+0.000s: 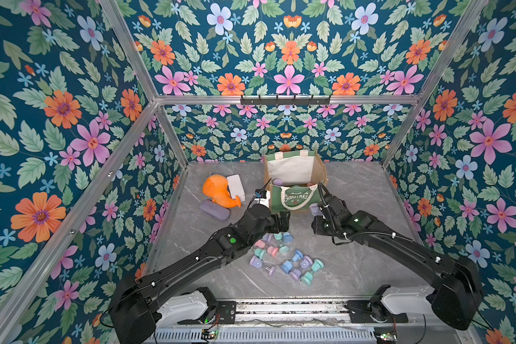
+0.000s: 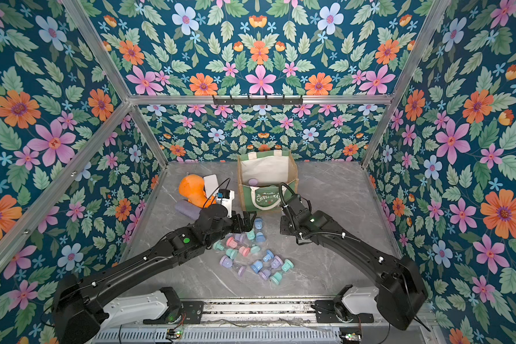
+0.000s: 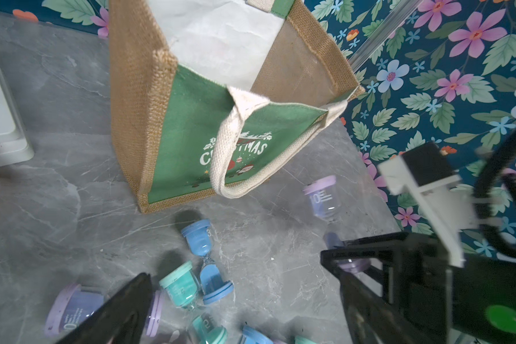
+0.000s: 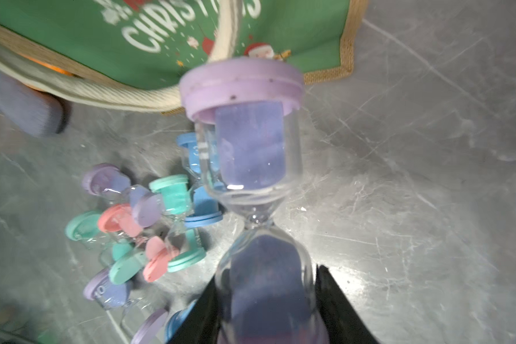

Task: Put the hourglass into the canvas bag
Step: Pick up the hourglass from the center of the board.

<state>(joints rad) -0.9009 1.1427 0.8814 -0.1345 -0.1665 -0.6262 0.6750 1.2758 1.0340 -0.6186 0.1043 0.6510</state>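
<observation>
A purple hourglass (image 4: 251, 155) is clamped by its lower glass bulb in my right gripper (image 4: 265, 297), which is shut on it. It hangs just in front of the canvas bag (image 1: 294, 196), near the bag's front right corner and a little above the table; the hourglass (image 3: 322, 196) also shows in the left wrist view. The green bag (image 3: 191, 119) stands upright with its mouth open and a rope handle drooping over the "CHRISTMAS" print. My left gripper (image 1: 282, 222) is open and empty, hovering over the pile of loose hourglasses (image 1: 283, 256).
An orange plush toy (image 1: 218, 190), a white box (image 1: 236, 184) and a purple case (image 1: 214, 209) lie left of the bag. A purple item (image 1: 277, 181) sits inside the bag. Several pastel hourglasses (image 2: 251, 253) are scattered mid-table. Floral walls enclose the grey marble table (image 1: 370, 262).
</observation>
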